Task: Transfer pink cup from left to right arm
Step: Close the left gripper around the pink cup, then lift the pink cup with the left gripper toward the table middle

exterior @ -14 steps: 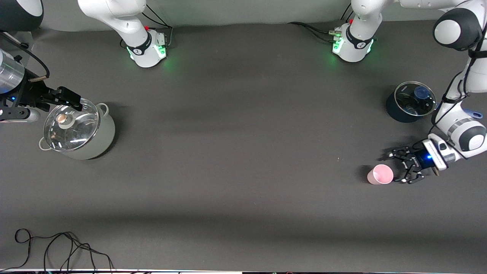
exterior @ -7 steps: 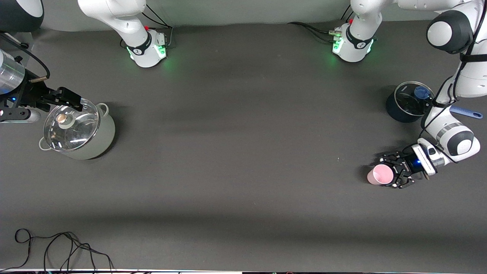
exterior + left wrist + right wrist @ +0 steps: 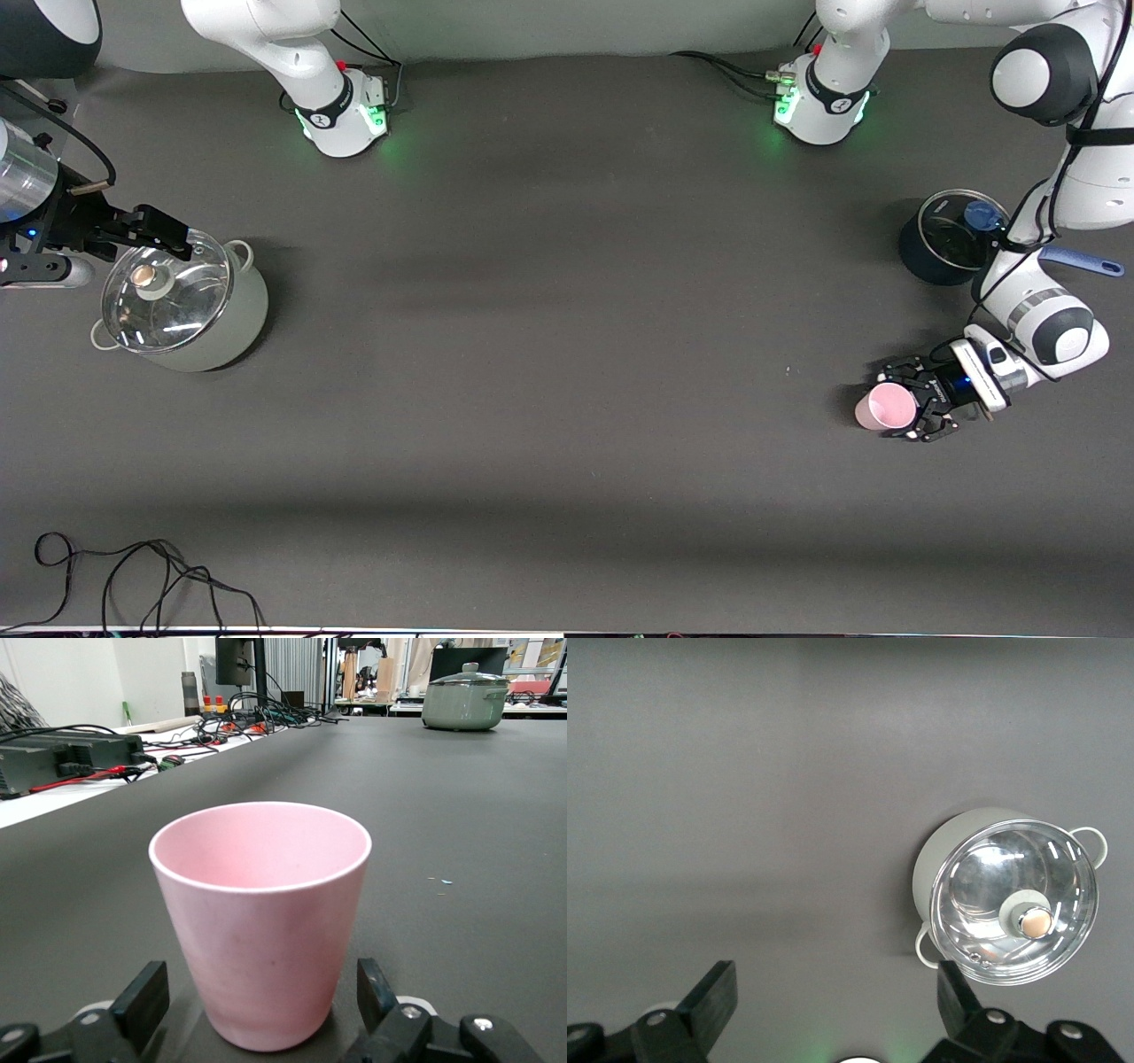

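Observation:
The pink cup (image 3: 886,408) stands upright on the dark table near the left arm's end. It fills the left wrist view (image 3: 261,912). My left gripper (image 3: 902,403) is low at table height with its fingers on either side of the cup's base. It is open, and the left wrist view (image 3: 261,992) shows a gap between each finger and the cup. My right gripper (image 3: 168,232) is open and empty, held up over the rim of the pale lidded pot (image 3: 182,306), where the right arm waits. In the right wrist view the right gripper (image 3: 833,992) holds nothing.
The pale pot with a glass lid sits at the right arm's end (image 3: 1010,895). A dark pot (image 3: 952,235) with a glass lid and a blue-handled tool (image 3: 1085,260) sit farther from the front camera than the cup. Loose black cable (image 3: 133,576) lies at the table's near edge.
My left gripper has slid along the table toward the cup and now straddles it. The cup has not moved. The right arm has barely moved.

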`<action>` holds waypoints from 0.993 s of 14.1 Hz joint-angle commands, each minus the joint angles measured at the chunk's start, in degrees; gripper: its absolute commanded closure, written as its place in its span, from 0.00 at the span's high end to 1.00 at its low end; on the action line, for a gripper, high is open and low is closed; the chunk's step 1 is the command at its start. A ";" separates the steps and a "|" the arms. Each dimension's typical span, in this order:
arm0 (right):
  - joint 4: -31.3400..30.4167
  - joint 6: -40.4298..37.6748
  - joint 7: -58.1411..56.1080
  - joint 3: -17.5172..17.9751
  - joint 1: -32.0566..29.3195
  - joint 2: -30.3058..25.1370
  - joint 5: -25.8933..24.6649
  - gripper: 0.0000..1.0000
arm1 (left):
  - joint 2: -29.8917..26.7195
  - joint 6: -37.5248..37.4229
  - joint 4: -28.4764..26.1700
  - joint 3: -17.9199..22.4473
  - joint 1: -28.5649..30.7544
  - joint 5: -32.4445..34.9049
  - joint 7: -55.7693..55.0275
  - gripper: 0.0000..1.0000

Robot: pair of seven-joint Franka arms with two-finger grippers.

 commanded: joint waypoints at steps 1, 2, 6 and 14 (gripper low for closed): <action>1.82 -0.97 -0.89 -0.19 0.23 0.95 -1.09 1.00 | -0.16 1.00 -1.08 0.00 -0.45 -1.86 2.63 0.75; 1.82 -0.97 -0.89 -0.19 0.23 0.95 -1.09 1.00 | -0.16 1.00 -1.08 0.00 -0.45 -1.87 2.63 0.67; 1.82 -0.97 -0.45 -0.19 0.15 1.04 -1.09 1.00 | -0.60 1.52 -0.99 -0.08 -0.45 -1.87 2.37 0.59; 2.00 -0.97 -1.24 -0.28 -0.21 2.26 -1.36 1.00 | -10.16 9.95 -4.24 -8.42 -0.45 -1.95 -12.99 0.54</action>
